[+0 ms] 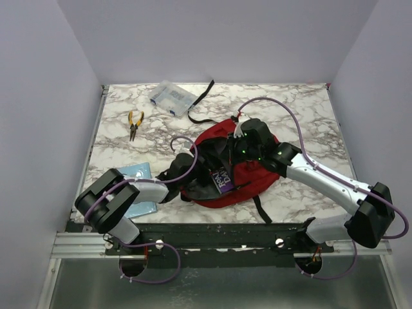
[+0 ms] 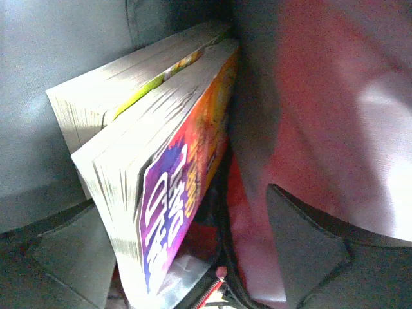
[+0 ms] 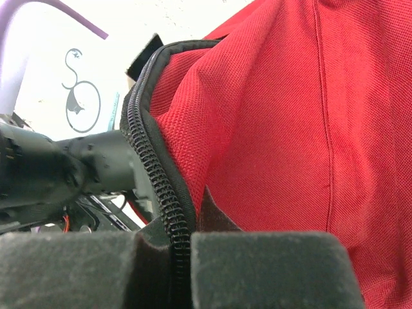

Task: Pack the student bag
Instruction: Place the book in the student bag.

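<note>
The left wrist and top external views look inside the student bag [image 1: 257,175], which lies mid-table toward the near edge. There a pale-edged paperback [image 2: 116,96] leans beside a glossy purple-and-orange paperback [image 2: 187,154], which lies between the left gripper's [image 2: 183,199] spread fingers. The right wrist view shows the right gripper [image 3: 180,248] pinching the coarse red fabric at its black coiled zip [image 3: 149,154].

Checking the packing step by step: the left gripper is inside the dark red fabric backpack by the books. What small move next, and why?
Probably close the left gripper on the book in the dark red fabric backpack. Its fingers stand open either side of the purple-and-orange paperback book, beside a second book. The right gripper, shut on the black zip edge, holds the mouth open.
</note>
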Motion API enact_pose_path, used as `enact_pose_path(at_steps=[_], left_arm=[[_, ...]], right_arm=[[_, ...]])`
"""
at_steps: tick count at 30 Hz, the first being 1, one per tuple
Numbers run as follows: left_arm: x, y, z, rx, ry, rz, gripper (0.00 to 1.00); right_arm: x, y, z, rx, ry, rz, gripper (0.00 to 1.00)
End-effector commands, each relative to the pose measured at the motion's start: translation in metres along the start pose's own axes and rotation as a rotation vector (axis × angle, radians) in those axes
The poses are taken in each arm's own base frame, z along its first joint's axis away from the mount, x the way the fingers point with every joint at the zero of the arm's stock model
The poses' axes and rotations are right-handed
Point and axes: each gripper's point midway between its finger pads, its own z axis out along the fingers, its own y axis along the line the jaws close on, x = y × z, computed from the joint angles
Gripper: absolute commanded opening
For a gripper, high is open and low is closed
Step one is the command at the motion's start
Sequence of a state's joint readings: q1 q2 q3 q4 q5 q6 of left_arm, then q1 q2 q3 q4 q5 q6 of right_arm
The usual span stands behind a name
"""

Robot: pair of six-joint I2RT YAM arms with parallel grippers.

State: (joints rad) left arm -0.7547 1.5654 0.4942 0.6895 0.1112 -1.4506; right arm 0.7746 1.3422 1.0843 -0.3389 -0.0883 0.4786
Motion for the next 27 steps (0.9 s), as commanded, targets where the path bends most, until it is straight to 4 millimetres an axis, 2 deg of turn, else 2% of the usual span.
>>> enact_pose_path(at_steps=[1,7,11,13,15,17,20,22,23,27], left_arm=[[-0.012,-0.01,-0.021,0.038,-0.018,0.112,0.92],[-0.006,0.012,-0.033,-0.115,0.027,0.087,0.89],[-0.006,0.032,-0.033,-0.172,0.022,0.053,0.82],[-0.004,0.032,-0.027,-0.18,0.043,0.047,0.76],[-0.004,0.028,-0.018,-0.179,0.06,0.06,0.67],[-0.006,0.025,-0.008,-0.183,0.053,0.069,0.54],[-0.011,0.012,0.007,-0.167,0.042,0.113,0.28],[-0.011,0.005,0.01,-0.152,0.04,0.121,0.14],[-0.011,0.0,0.01,-0.142,0.033,0.146,0.08],[-0.013,-0.007,0.0,-0.124,-0.006,0.184,0.02]], right_arm=[[-0.006,-0.002,-0.005,-0.005,-0.04,-0.004,0.0],[-0.01,0.0,-0.012,-0.012,-0.052,-0.005,0.0],[-0.014,0.004,-0.012,-0.027,-0.061,-0.006,0.0],[-0.014,0.005,-0.011,-0.033,-0.055,-0.008,0.0],[-0.013,0.006,-0.009,-0.039,-0.051,-0.008,0.0],[-0.01,0.006,-0.007,-0.045,-0.045,-0.003,0.0],[-0.005,0.004,-0.004,-0.047,-0.035,0.006,0.0],[-0.003,0.002,-0.002,-0.04,-0.032,0.011,0.0],[-0.003,0.001,-0.002,-0.035,-0.032,0.011,0.0],[-0.001,-0.004,0.0,-0.017,-0.035,0.009,0.0]])
